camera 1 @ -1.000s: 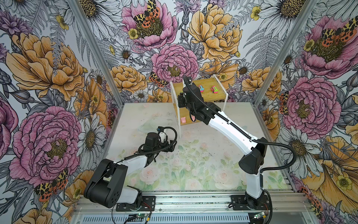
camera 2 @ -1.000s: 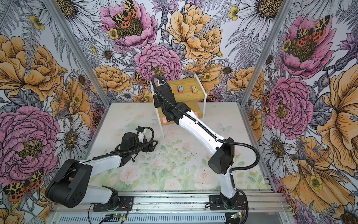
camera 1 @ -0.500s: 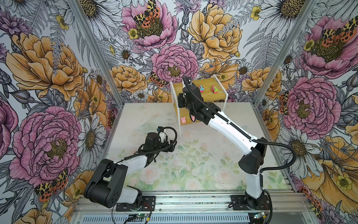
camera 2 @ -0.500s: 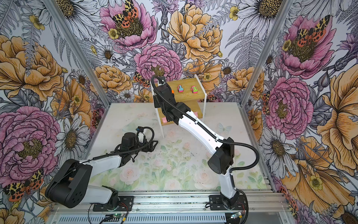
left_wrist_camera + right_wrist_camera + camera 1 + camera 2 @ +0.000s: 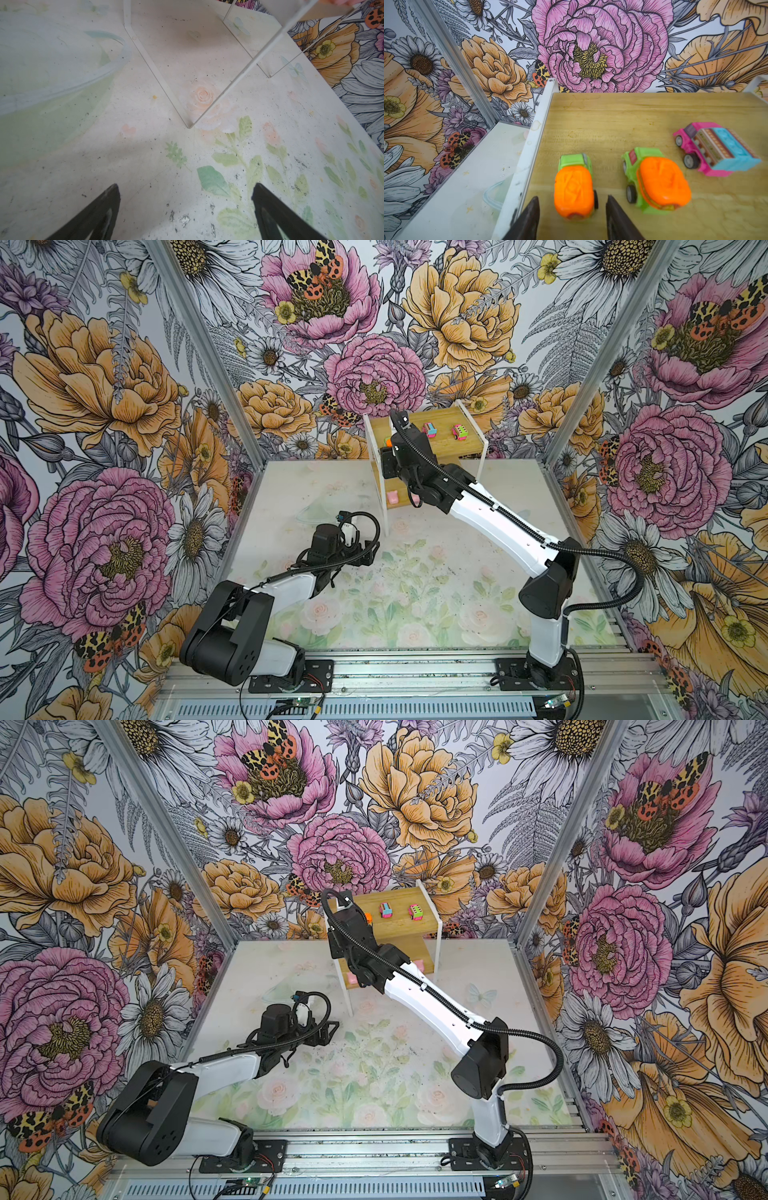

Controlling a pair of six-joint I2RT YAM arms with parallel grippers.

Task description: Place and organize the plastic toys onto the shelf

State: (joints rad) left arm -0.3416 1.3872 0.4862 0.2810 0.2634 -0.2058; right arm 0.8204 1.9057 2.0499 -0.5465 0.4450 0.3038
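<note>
The small plastic toy car with a glossy orange moulded shell over a lime-green cab (image 5: 574, 187) stands on its wheels on the top board of the shelf (image 5: 453, 445). It is at the end of the board that lies on the left in both top views. The shelf is a small stepped rack of pale bamboo boards with a visible grain, carried on a thin white frame with legs. It stands at the far end of the counter (image 5: 415, 593), close to the flowered wall.

The right hand (image 5: 572, 216) is directly at this car. Its two dark, tapered fingers (image 5: 529, 220) stand one on each side of the car's rear. They are spread, a narrow gap shows between each finger and the toy, and so the hand pinches nothing.

Just beside it, not touching, stands a second orange-and-green car (image 5: 658, 182), turned a little. Further along the board are a pink car with a pale blue ribbed top (image 5: 716, 149) and a pink car with a green part (image 5: 459, 432). On the lower board, pale pink blocky figures (image 5: 392, 497) show beside the right arm, which hides part of that board.

The left hand (image 5: 185, 207) is low over the counter, a matt sheet printed with faded roses and leaves and speckled with dark marks. It is in front of the shelf's front leg, with its fingers spread wide and nothing between them. Near it is a faded green shape with a rounded rim (image 5: 62, 83), printed flat on the sheet.
</note>
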